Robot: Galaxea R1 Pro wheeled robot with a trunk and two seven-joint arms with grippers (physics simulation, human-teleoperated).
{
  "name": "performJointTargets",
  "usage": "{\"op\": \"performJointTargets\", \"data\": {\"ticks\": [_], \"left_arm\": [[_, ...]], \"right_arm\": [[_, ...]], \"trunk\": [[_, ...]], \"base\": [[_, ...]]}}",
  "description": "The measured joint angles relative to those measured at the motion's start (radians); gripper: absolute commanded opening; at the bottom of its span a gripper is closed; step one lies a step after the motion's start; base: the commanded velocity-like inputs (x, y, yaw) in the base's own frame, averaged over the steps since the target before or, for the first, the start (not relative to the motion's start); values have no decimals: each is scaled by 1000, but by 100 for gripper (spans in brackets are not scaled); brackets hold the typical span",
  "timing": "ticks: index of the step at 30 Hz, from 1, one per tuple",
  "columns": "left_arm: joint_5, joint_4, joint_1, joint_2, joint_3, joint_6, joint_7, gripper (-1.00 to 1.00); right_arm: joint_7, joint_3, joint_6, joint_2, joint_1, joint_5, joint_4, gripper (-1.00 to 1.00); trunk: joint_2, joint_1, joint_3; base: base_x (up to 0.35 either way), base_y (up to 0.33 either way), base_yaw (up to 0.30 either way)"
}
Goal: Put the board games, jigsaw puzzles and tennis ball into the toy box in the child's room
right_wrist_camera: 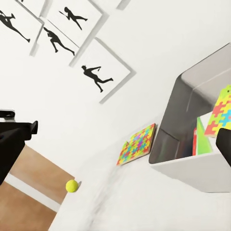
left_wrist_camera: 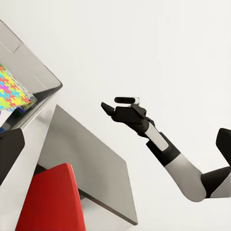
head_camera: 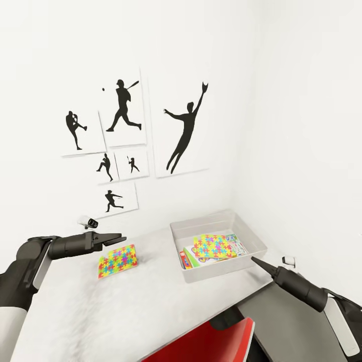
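- Head view: one jigsaw puzzle lies flat on the counter, just below the left gripper, whose fingers are wide apart. The toy box holds another puzzle on printed game boxes; no writing is readable. Right gripper: open.
- Left wrist view: the toy box's wall and the right arm.
- Right wrist view: a tennis ball sits at the counter edge, well apart from the puzzle.
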Motion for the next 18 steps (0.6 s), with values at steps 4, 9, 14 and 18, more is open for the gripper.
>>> {"op": "performJointTargets", "data": {"ticks": [4, 9, 14, 18], "left_arm": [[-1, 0, 0, -1, -2, 0, 0, 100], [0, 0, 0, -1, -3, 0, 0, 100], [-1, 0, 0, -3, -4, 0, 0, 100], [-1, 0, 0, -4, -5, 0, 0, 100]], "right_arm": [[-5, 0, -1, 1, 0, 2, 0, 100], [-7, 0, -1, 1, 0, 1, 0, 100], [-49, 1, -1, 2, 0, 1, 0, 100], [-84, 3, 0, 2, 0, 2, 0, 100]], "trunk": [[1, 1, 0], [0, 1, 0], [0, 1, 0], [0, 1, 0]], "base": [[-165, 25, 0], [-289, 68, 0], [-308, 79, 0], [-310, 75, 0]]}}
